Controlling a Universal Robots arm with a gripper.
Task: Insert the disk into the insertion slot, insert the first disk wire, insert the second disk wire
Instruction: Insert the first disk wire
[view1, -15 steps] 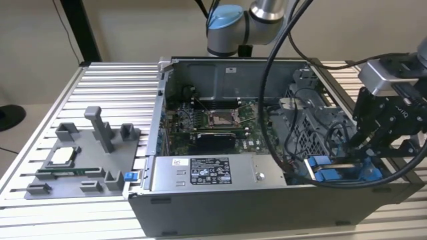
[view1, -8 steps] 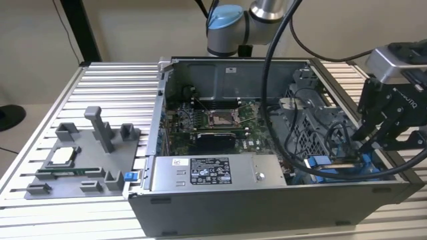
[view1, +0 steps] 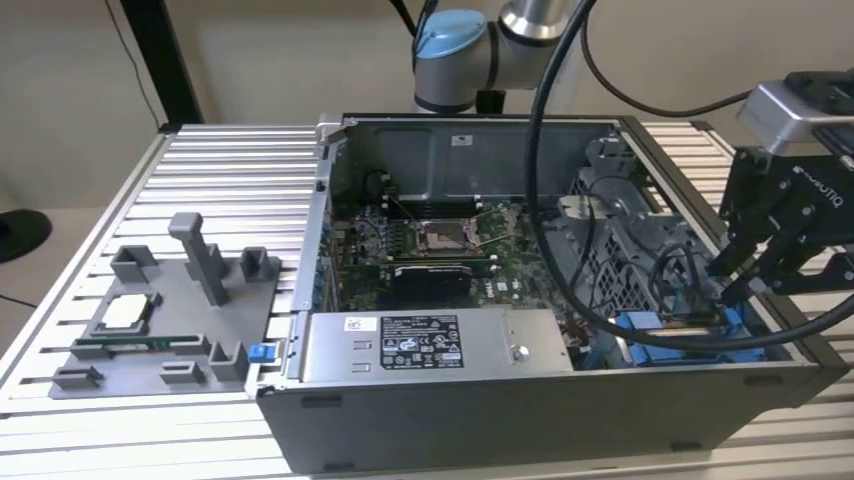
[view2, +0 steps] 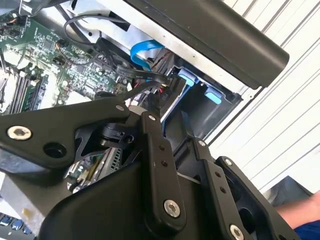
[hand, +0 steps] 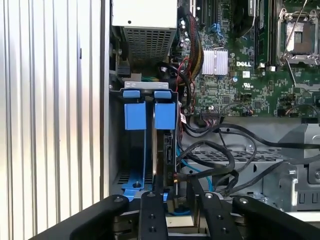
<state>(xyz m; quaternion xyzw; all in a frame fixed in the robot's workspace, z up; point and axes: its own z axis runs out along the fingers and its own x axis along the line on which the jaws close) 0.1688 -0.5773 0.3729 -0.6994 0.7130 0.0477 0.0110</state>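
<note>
The insertion slot (hand: 135, 116) is grey metal with bright blue tabs and rails. The motherboard (hand: 235, 85) is green, crossed by black cables (hand: 225, 150); a wire bundle (hand: 194, 47) beside it looks red and yellow, though shadow dulls it. The power-supply box (view1: 534, 345) is grey with a black-and-white sticker (view1: 420, 343). The gripper (view1: 747, 280) is black. The table (view1: 227, 170) is silver, ribbed in parallel slats.

Matt grey sheet-metal computer case (view1: 534, 420) on a ribbed, brushed aluminium table (view1: 227, 170); the insertion slot (hand: 135, 116) has smooth blue plastic tabs
</note>
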